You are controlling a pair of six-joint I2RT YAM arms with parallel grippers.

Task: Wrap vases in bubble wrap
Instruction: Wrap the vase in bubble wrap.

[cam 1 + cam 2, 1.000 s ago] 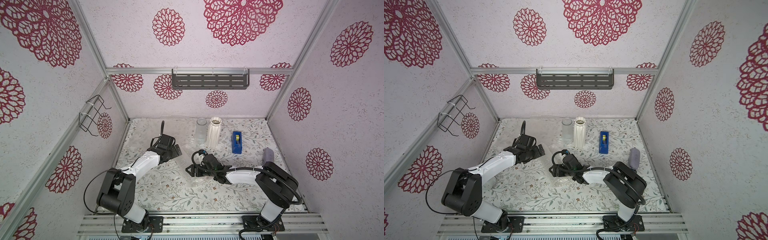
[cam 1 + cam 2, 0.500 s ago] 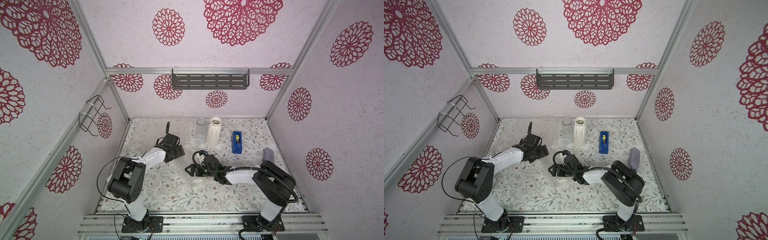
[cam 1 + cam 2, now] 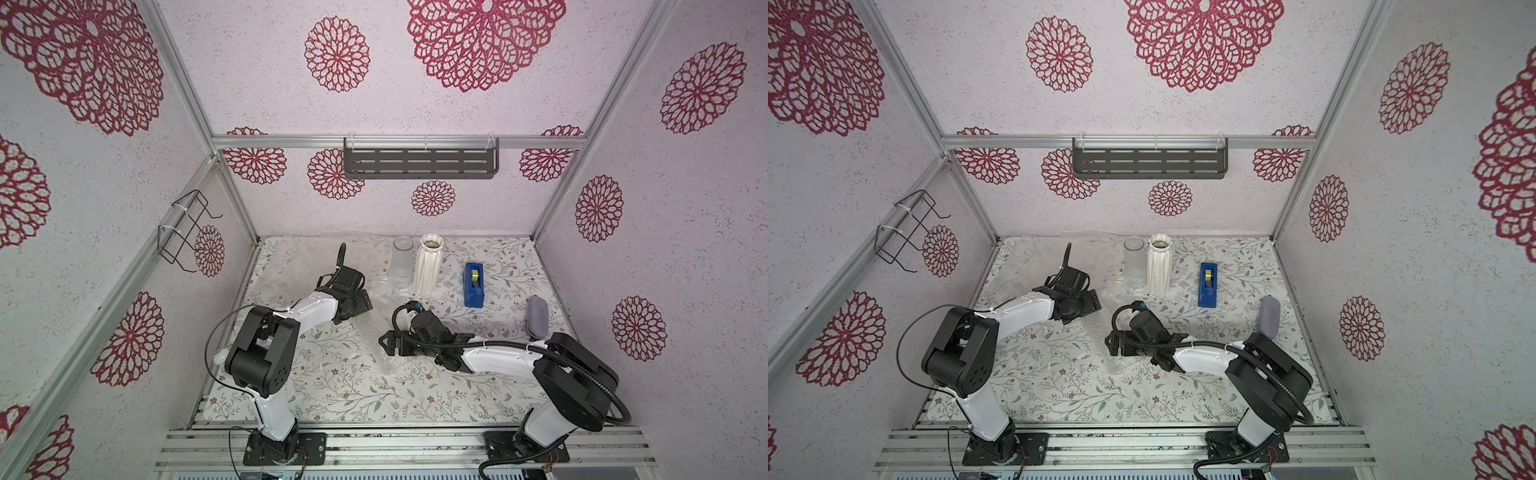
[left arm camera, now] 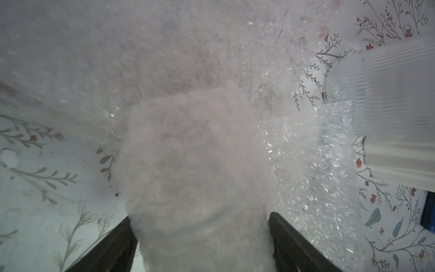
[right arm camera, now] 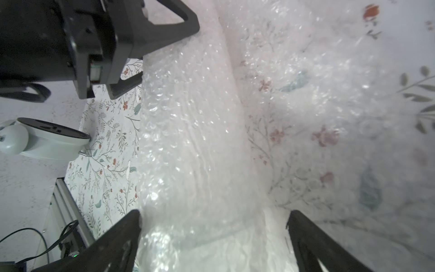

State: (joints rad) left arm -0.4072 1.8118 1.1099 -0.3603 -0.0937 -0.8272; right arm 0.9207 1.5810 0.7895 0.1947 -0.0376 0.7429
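On the worktop [image 3: 332, 395], loose bubble wrap [image 3: 305, 259] covers the back left part, and a wrapped vase [image 5: 188, 141] lies on its side near the middle. The left gripper [image 4: 200, 226] has its fingers pressed on both sides of one end, while the right gripper [image 5: 215, 216] straddles the other end with fingers spread, one clear of it. A clear glass vase [image 3: 402, 262] and a white ribbed vase [image 3: 428, 270] stand upright side by side at the back.

We see white walls [image 3: 249, 104] stamped with crimson rosettes — a dark slotted shelf [image 3: 419, 164], wire rack [image 3: 185, 232], floral-print bench [image 3: 332, 386].
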